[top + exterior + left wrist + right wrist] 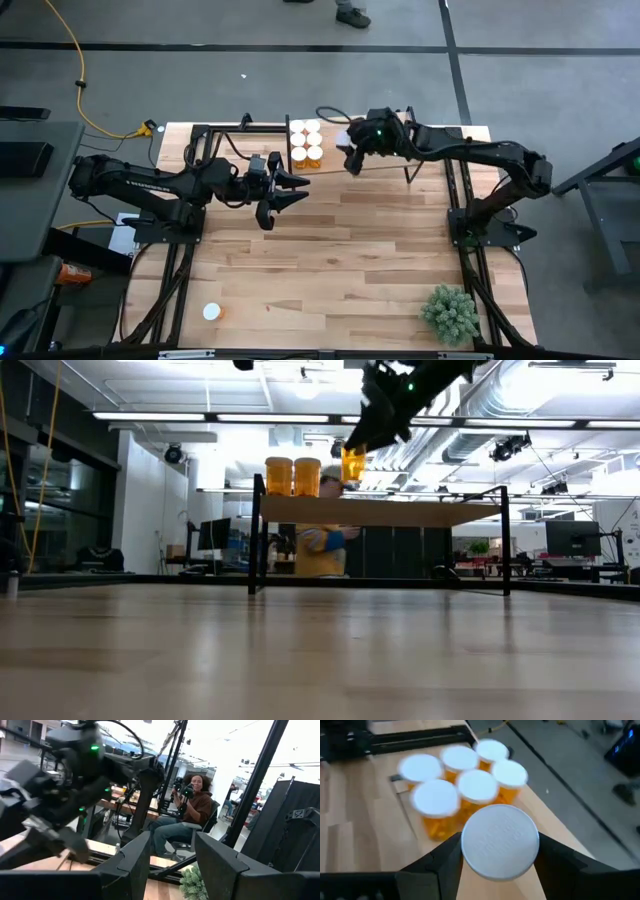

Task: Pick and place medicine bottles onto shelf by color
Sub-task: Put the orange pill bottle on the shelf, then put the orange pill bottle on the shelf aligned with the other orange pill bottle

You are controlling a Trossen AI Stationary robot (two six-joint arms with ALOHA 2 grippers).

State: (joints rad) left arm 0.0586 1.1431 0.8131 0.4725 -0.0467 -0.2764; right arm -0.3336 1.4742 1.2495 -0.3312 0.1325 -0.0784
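Hanging above the shelf (pixel 385 166), the right tool (pixel 500 851) is seen closed on a white-capped medicine bottle (pixel 500 841), its fingers (pixel 442 857) pressed against the cap's two sides. In the low view this held bottle (pixel 353 463) is lifted clear of the shelf board, just beside a cluster of six bottles (pixel 306 141) standing on the shelf's end nearest the left arm. One more bottle (pixel 212 312) lies on the tabletop (pixel 340 260), well apart from the shelf, at the near edge. The left tool (pixel 287 190) is held over the tabletop in front of the shelf, its fingers parted partway with nothing between them. A green plant (pixel 450 312) is set at the tabletop's near corner, far from the shelf.
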